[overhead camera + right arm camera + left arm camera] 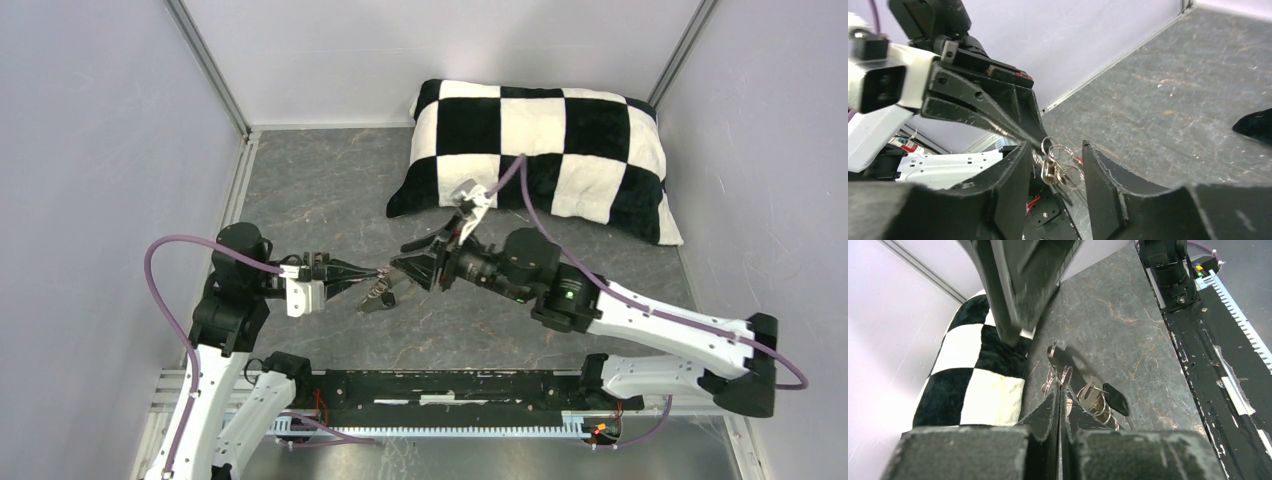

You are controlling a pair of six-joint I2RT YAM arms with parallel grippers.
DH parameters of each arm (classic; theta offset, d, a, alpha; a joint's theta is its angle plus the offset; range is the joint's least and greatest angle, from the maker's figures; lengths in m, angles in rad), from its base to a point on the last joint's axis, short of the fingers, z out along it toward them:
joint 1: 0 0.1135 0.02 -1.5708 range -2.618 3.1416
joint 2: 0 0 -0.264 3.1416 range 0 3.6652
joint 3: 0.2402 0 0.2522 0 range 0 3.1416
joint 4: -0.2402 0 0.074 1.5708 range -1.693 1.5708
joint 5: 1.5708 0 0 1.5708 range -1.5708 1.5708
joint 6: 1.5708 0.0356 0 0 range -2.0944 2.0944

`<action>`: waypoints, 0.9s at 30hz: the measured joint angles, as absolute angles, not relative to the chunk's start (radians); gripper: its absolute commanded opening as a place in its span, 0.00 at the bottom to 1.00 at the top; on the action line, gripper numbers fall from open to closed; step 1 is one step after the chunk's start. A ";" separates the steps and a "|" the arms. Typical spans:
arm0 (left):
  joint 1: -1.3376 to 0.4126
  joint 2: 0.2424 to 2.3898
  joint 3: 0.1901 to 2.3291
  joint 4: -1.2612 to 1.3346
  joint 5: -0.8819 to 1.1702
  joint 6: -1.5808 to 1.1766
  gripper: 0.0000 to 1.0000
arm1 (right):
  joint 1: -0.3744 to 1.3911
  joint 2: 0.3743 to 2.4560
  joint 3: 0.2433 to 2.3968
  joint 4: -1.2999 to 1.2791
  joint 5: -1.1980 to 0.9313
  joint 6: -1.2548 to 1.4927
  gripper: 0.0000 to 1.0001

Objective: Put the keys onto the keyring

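A bunch of thin wire rings, the keyring (1057, 376), hangs high above the table between both arms. My left gripper (1059, 385) is shut, pinching one of its rings at the fingertips. Below the rings dangle a flat grey metal key (1091, 390) and a black oblong tag (1115, 399). In the top view the bunch (378, 295) hangs under the left gripper (383, 272). My right gripper (1055, 150) is open, one finger on each side of the rings (1062, 161) without touching them. It faces the left gripper's fingers (998, 115) head-on.
A black-and-white checked pillow (540, 150) lies at the back right, close behind the right arm. The black rail (450, 385) carrying the arm bases runs along the near edge. Pale walls enclose the grey marbled table (320, 190) on three sides.
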State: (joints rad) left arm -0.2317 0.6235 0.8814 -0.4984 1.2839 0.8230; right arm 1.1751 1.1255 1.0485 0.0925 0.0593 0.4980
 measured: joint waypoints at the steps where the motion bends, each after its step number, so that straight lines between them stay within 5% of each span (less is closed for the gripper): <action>1: -0.231 0.624 0.881 -0.495 1.284 0.822 0.02 | 1.175 1.097 1.038 0.096 0.065 0.488 0.54; 8: -0.231 0.624 0.881 -0.462 1.284 0.785 0.02 | 1.173 0.921 0.889 0.120 0.056 0.446 0.57; 27: -0.231 0.615 0.872 -0.339 1.262 0.629 0.02 | 1.230 0.970 0.787 0.292 -0.013 0.415 0.44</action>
State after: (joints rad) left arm -0.2314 0.6151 0.8722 -0.3386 1.2617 0.6292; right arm 1.2304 0.9703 0.7868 0.2924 -0.0128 0.4152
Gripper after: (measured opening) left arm 0.024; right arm 0.480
